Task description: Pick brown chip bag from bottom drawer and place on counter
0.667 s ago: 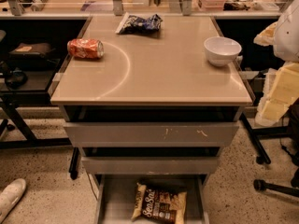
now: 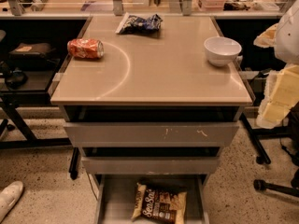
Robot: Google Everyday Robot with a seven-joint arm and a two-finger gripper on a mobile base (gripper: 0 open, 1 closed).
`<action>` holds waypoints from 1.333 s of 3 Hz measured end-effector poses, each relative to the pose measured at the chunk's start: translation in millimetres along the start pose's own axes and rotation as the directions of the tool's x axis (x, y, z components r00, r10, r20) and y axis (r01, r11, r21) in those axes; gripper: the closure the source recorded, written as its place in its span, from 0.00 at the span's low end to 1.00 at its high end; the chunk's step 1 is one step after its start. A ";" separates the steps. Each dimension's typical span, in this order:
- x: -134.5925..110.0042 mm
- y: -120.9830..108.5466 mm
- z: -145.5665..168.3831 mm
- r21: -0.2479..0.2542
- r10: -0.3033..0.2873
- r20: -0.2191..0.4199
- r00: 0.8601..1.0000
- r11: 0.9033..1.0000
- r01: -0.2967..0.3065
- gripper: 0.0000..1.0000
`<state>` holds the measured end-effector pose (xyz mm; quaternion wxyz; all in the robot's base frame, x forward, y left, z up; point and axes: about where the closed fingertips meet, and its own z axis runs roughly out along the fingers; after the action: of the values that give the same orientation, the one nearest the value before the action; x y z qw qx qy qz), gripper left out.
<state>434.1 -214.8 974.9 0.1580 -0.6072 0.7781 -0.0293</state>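
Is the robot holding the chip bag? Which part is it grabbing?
No. The brown chip bag lies alone in the bottom drawer, nothing touching it. The end effector is in view at the right edge.

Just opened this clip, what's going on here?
Nothing is being handled at this moment. The brown chip bag lies flat in the open bottom drawer, untouched. The end effector hangs at the right edge of the view, beside the counter and well away from the bag. On the counter are a red can lying on its side, a blue-and-white chip bag and a white bowl.
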 end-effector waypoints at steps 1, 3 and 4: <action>6.2 19.8 23.7 -0.041 0.000 0.001 1.000 0.999 0.000 0.00; 35.4 97.2 130.7 -0.142 0.021 0.071 0.997 0.990 -0.011 0.00; 65.1 155.6 215.3 -0.195 0.036 0.058 0.998 0.981 -0.025 0.00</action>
<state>335.3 -204.8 720.1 0.1224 -0.6083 0.7813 0.0676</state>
